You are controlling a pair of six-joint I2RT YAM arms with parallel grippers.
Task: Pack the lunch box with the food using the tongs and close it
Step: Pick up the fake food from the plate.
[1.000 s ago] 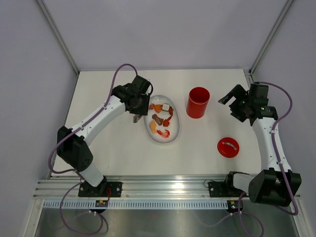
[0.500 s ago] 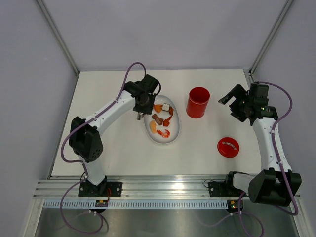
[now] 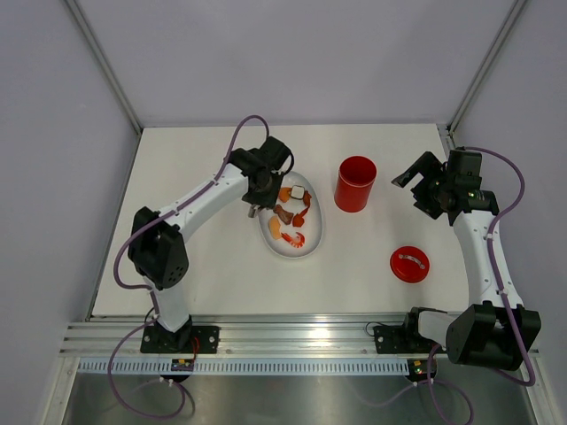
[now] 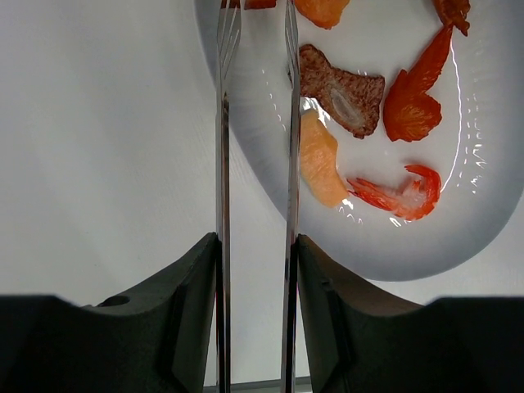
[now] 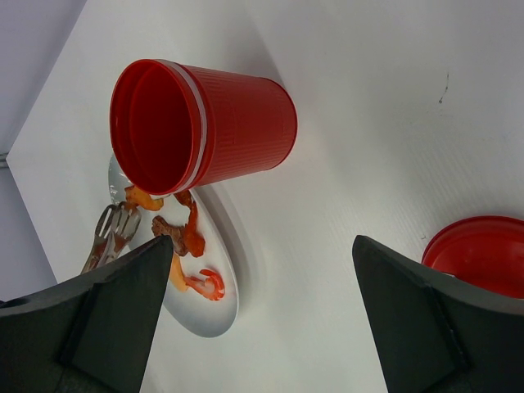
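Observation:
My left gripper point(image 4: 255, 246) is shut on the silver tongs point(image 4: 223, 164), one arm pressed against each finger. The tongs' forked tips hang over the left rim of the white plate point(image 4: 409, 246) and hold nothing. On the plate lie the food pieces: a brown chunk point(image 4: 344, 86), a pale orange piece point(image 4: 318, 160), a red shrimp point(image 4: 401, 192) and others. The red lunch box point(image 3: 355, 183) stands upright, without its lid, right of the plate point(image 3: 312, 241). Its lid point(image 3: 408, 264) lies flat nearer the front. My right gripper point(image 3: 416, 190) hovers open and empty right of the lunch box point(image 5: 221, 123).
Grey walls enclose the white table at the back and both sides. A metal rail with both arm bases runs along the near edge. The left arm point(image 3: 195, 204) stretches across the table's left half toward the plate.
My left arm has moved a little right, bringing the tongs to the plate's left rim. The right arm, lunch box and lid have not moved.

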